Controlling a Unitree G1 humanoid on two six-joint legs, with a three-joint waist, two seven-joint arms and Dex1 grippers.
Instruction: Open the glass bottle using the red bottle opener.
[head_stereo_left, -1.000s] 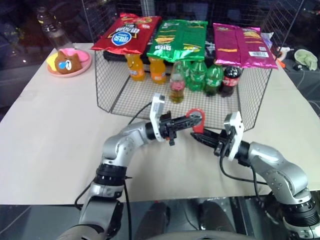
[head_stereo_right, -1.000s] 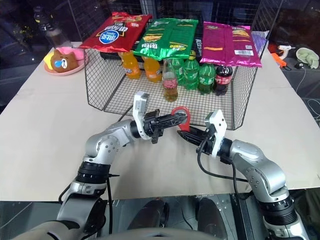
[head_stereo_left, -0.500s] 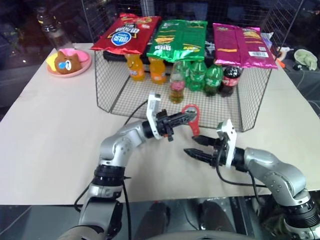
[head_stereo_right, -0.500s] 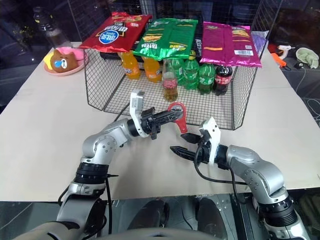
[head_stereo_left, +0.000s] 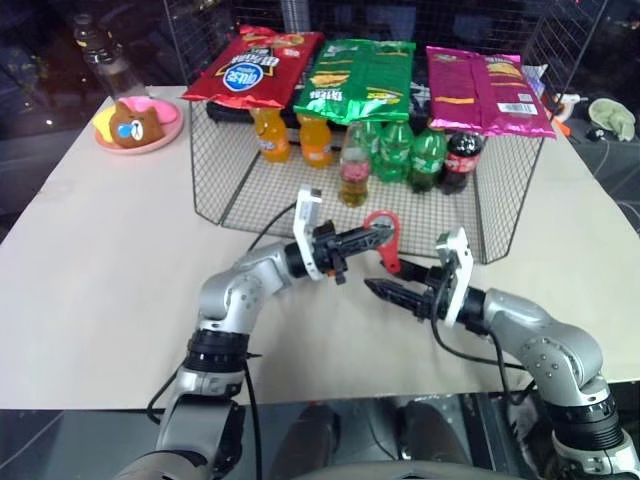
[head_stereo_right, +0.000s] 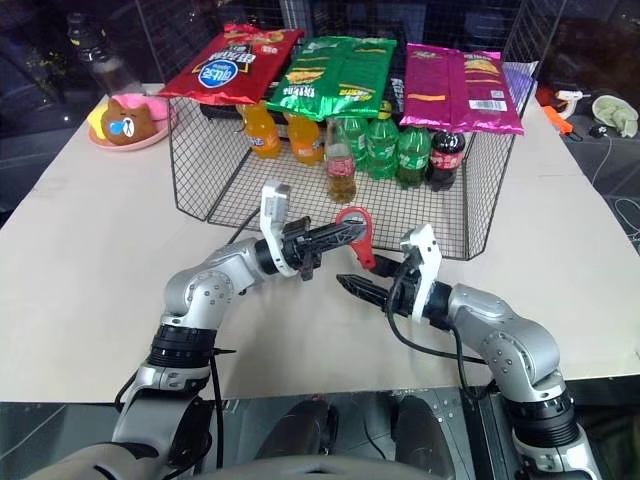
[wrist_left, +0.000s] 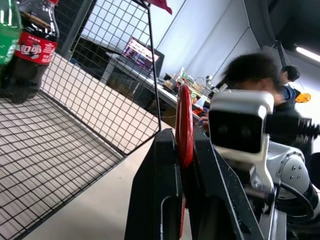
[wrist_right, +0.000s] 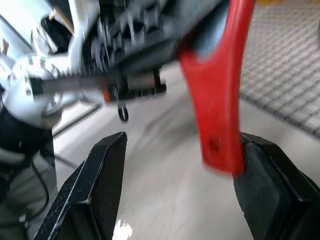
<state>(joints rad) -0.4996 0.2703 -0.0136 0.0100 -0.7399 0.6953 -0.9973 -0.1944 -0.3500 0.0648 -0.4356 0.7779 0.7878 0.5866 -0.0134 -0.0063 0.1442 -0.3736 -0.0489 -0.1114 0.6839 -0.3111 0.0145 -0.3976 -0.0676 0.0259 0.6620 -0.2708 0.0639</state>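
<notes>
Left gripper is clamping the red bottle opener by its ring head; right gripper, fingers apart, is nearing the stiff, light handle, the likeliest hold.

Red bottle opener, amber glass bottle, black mesh basket

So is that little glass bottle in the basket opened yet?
Cannot tell whether it is capped; the glass bottle stands upright, untouched, in the wire basket.

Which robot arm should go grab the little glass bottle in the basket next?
Probably the right. The right gripper is open and holds nothing, just below the red bottle opener. The left gripper is shut on that opener, so it is busy. The glass bottle stands capped in the wire basket, ahead of both.
</notes>
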